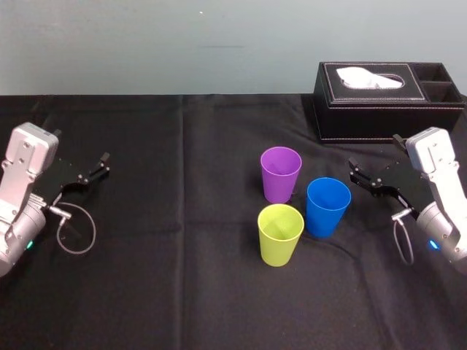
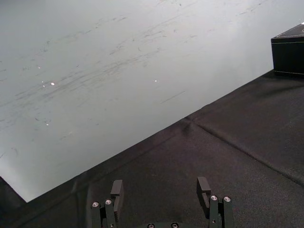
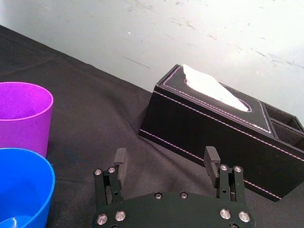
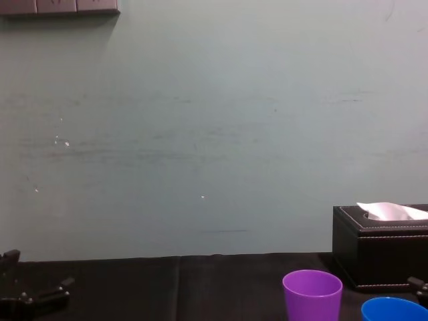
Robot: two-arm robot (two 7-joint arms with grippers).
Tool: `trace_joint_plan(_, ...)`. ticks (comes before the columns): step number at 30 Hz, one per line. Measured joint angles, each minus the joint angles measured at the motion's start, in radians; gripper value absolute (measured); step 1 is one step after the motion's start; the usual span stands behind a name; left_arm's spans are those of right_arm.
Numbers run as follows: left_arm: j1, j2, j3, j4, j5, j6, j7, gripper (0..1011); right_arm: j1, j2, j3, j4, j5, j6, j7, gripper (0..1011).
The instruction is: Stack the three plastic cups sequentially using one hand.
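Three plastic cups stand upright and apart on the black tablecloth, right of centre: the purple cup [image 1: 280,173] [image 3: 21,116] [image 4: 312,294] farthest back, the blue cup [image 1: 327,206] [image 3: 21,190] [image 4: 394,309] to its right and nearer, the yellow-green cup [image 1: 280,233] nearest. My right gripper [image 1: 357,173] [image 3: 165,162] hovers open just right of the blue cup, nothing between its fingers. At the table's left side my left gripper [image 1: 101,165] [image 2: 159,187] rests open and empty, far from the cups.
A black tissue box [image 1: 379,98] [image 3: 213,126] [image 4: 381,244] with white tissue and side compartments stands at the back right, behind the right gripper. A pale wall [image 4: 200,134] borders the table's far edge. Black cloth [image 1: 182,219] covers the table.
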Motion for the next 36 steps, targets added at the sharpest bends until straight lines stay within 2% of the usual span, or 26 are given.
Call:
trace_joint_plan(20,0.0,0.0,0.0,0.0,0.0,0.0,0.0,1011,0.0,0.0,0.0,0.0,0.0,0.0,0.0,1000)
trace_joint_plan(23,0.0,0.0,0.0,0.0,0.0,0.0,0.0,1012,-0.006,-0.002,0.013,-0.014,0.0,-0.002,-0.001,999)
trace_joint_plan(28,0.0,0.0,0.0,0.0,0.0,0.0,0.0,1011,-0.056,0.011,0.055,-0.076,0.013,-0.001,-0.015,1000)
trace_joint_plan(33,0.0,0.0,0.0,0.0,0.0,0.0,0.0,1011,-0.128,0.039,0.093,-0.141,0.039,0.017,-0.015,999)
trace_joint_plan(36,0.0,0.0,0.0,0.0,0.0,0.0,0.0,1011,-0.192,0.065,0.125,-0.191,0.059,0.032,-0.015,999)
